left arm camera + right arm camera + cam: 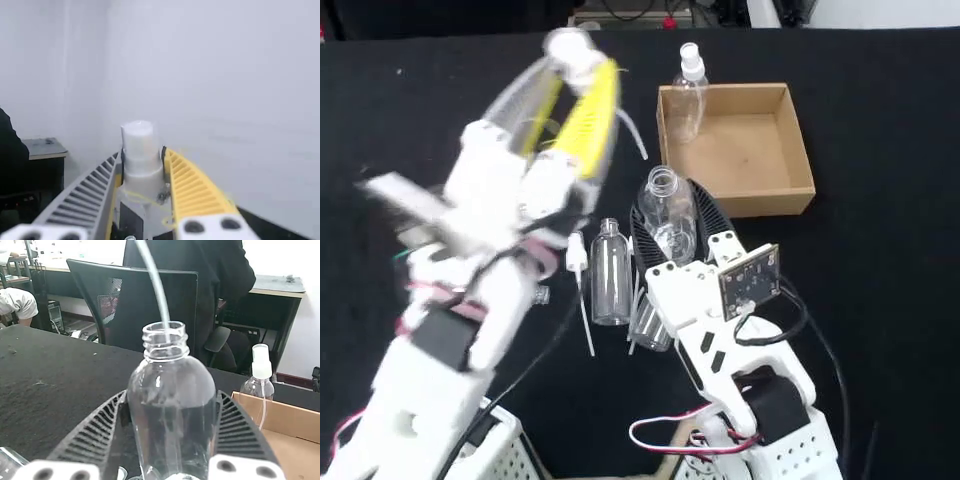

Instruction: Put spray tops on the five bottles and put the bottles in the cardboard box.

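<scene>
- Currently the left tool (142, 167) is pinching a spray top (137, 142) between its ribbed fingertips, one of them yellow. It is holding it high above the bench (880, 120), probably so that the long dip tube (154, 285) is hanging free for threading.
- The right tool (171, 412) is squeezing an open clear bottle (665, 195) by its body, with one black ribbed finger pressing on either side. This grip is likely steadying the mouth as a target for the tube.
- The bottle's long axis is running across the right tool's fingers. The threaded neck is pointing upward above the fingertips.
- The spray top's capped head is pointing up and outward beyond the left tool's fingertips. Its tube is slanting down toward the right tool, and the lower end is still short of the bottle's mouth.
- The collar is sitting well apart from the neck, so lowering it along the bottle's axis and seating it seems to be the step in hand.
- Beyond the right tool's fingertips, the cardboard box (798, 140) is sitting open, with one capped bottle (688, 95) standing in a far corner.
- Between the two arms, just beside the right tool, a bare bottle (610, 270) is lying on its side. A spare spray top (578, 252) is lying next to it.
</scene>
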Tool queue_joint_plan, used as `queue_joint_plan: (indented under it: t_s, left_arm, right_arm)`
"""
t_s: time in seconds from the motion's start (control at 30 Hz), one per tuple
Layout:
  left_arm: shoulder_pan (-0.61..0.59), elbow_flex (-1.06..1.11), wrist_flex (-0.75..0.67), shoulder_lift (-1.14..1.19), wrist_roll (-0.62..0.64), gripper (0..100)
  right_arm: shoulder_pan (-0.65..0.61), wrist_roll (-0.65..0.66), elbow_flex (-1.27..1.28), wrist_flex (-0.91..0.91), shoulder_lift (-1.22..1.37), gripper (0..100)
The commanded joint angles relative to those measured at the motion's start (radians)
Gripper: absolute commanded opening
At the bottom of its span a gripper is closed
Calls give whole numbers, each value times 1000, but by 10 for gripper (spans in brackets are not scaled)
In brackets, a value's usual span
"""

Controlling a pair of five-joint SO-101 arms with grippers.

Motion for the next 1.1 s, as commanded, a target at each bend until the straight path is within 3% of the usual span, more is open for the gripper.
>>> queue_joint_plan:
  t_s: [0.0,0.27,0.47,0.57,0.83,1.07]
  left_arm:
    - [58,-127,-21,144,-149,80]
    - [64,-213,-8,78,-141,80]
    - [64,-289,269,-32,-68,80]
    - [64,-335,336,-28,-43,80]
    - [188,-343,331,-25,-54,80]
    - [142,-343,305,68,-71,80]
  right_arm:
    - [-9,-9,-2,-34,-16,201]
    - [-8,-9,19,-37,-16,201]
    - [-8,-9,21,-37,-16,201]
    - [-8,-9,21,-37,-16,201]
    - [-8,-9,21,-37,-16,201]
    - [-8,-9,21,-37,-16,201]
